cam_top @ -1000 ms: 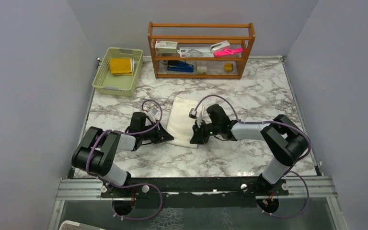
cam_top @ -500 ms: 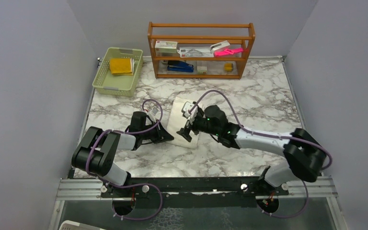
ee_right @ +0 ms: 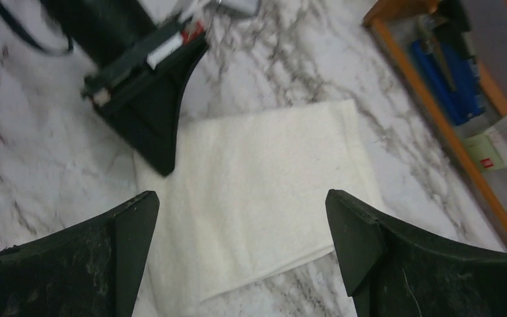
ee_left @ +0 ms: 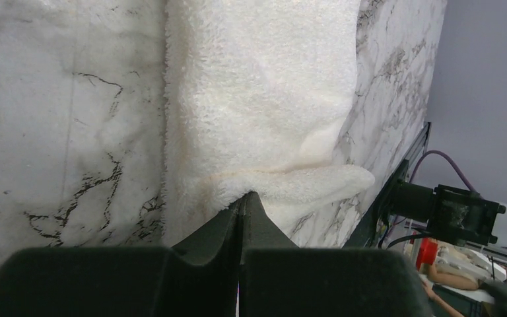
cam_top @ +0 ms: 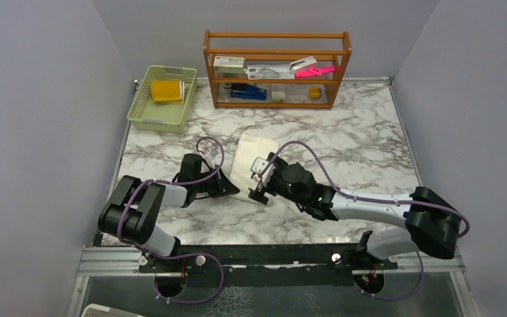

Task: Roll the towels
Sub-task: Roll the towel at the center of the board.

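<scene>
Marble tabletop [cam_top: 343, 139]: wooden shelf rack [cam_top: 277, 66] against the far wall, green plastic basket [cam_top: 146, 119] at the far left corner. Cream-white towel [cam_top: 247, 155] lies flat near mid-tabletop, folded to a long strip that runs away from the arm bases, between the two arms. Mustard-yellow towel [cam_top: 166, 90] sits folded inside the basket, well apart from both arms. Left tool [cam_top: 232, 191]: fingers pressed together with no gap visible, lying low on the tabletop, tip touching the left side of the cream-white towel's near end. In the left wrist view the tip [ee_left: 243, 198] meets the cloth [ee_left: 257, 99] where the edge puckers into a soft fold. Cannot tell whether any cloth is pinched between the fingers. Right tool [cam_top: 259, 191]: fingers spread wide apart, nothing between them, positioned over the near right corner of the same towel. The right wrist view shows both dark fingers framing the towel [ee_right: 264, 178], tool centre [ee_right: 241, 197] over the cloth, and the left tool [ee_right: 152, 112] lying on the towel's far side edge. The right tool does not touch the cloth.
</scene>
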You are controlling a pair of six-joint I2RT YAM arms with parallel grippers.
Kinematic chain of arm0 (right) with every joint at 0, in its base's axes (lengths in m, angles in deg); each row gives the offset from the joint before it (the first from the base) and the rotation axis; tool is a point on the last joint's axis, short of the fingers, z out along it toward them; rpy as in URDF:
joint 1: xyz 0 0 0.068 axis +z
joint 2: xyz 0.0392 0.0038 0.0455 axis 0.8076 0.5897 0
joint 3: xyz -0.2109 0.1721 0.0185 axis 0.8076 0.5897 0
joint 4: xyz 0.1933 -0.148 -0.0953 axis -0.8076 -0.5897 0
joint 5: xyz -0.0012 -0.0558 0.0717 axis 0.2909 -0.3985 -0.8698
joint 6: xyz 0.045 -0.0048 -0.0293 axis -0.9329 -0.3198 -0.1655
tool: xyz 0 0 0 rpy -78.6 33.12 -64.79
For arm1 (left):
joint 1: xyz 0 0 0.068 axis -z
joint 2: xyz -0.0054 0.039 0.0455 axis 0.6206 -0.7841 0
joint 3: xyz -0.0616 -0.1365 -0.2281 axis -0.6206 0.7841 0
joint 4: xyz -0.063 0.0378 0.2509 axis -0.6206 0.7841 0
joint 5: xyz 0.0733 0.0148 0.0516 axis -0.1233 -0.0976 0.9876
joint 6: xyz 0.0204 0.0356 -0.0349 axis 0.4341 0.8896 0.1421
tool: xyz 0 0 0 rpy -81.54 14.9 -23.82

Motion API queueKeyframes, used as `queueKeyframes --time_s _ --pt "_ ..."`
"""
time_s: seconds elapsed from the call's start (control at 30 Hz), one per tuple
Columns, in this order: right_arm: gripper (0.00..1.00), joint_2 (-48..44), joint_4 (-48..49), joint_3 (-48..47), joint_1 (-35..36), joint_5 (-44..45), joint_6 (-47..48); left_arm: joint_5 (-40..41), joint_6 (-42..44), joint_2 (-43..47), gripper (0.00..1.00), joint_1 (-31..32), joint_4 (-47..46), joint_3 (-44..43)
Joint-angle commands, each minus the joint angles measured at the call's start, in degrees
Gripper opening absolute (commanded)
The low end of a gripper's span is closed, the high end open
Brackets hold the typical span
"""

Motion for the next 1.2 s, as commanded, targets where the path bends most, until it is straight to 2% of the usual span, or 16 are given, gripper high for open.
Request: queueKeyframes --time_s 0.0,0.07,0.13,0.23,0.37,0.43,0.47,0.5,0.57,0.63,0.77,0.87,1.03,1.17 --pt "1.0 -6.8 -0.3 -9.6 -0.2 8.5 -11.6 9.4 4.0 -1.5 0.0 0.2 7.7 1.4" --pt "1.0 -7.1 -0.4 -8.9 -0.4 5.3 -13.7 9.4 4.0 -1.3 0.0 0.1 7.7 1.3" --pt "1.0 -3.6 1.8 -5.3 -0.8 1.3 -10.6 9.3 4.0 -1.2 0.0 0.1 7.7 1.1" --pt "0.99 2.2 -8.4 -12.8 -0.8 2.0 -13.4 8.9 3.9 -0.9 0.0 0.1 7.7 1.3" --pt "1.0 -4.1 2.9 -6.6 0.3 3.2 -9.0 9.5 4.0 -0.9 0.0 0.1 7.7 1.8" --pt "1.0 -6.0 9.7 -2.4 0.2 8.6 -14.9 9.4 4.1 -1.4 0.0 0.2 7.7 1.5" --pt "1.0 -5.4 7.9 -3.0 0.0 13.2 -19.3 9.2 4.1 -1.6 0.0 0.2 7.7 1.4" --pt "1.0 -4.2 2.3 -5.5 -0.6 14.2 -21.3 9.2 4.1 -1.5 0.0 0.2 7.7 1.4" --pt "0.91 -0.5 -11.6 -13.3 -1.6 11.6 -22.7 9.3 4.1 -1.6 0.0 0.2 7.7 1.4" --pt "0.85 1.1 -16.3 -16.1 -1.6 10.3 -22.0 9.2 4.1 -1.8 0.0 0.2 7.7 1.4" --pt "0.8 2.2 -12.2 -12.4 0.1 12.5 -14.4 9.0 4.2 -2.5 0.0 0.2 7.6 1.1" --pt "0.7 7.6 -15.6 -13.1 3.7 16.5 -8.3 9.1 4.1 -2.6 0.0 0.2 7.6 1.2" --pt "0.61 15.2 -18.7 -14.6 5.2 20.2 -6.5 9.1 4.0 -3.5 0.0 0.2 7.7 1.0" --pt "0.59 17.6 -18.6 -14.9 5.5 16.3 -2.9 8.8 4.3 -4.6 0.0 0.2 7.6 0.6"
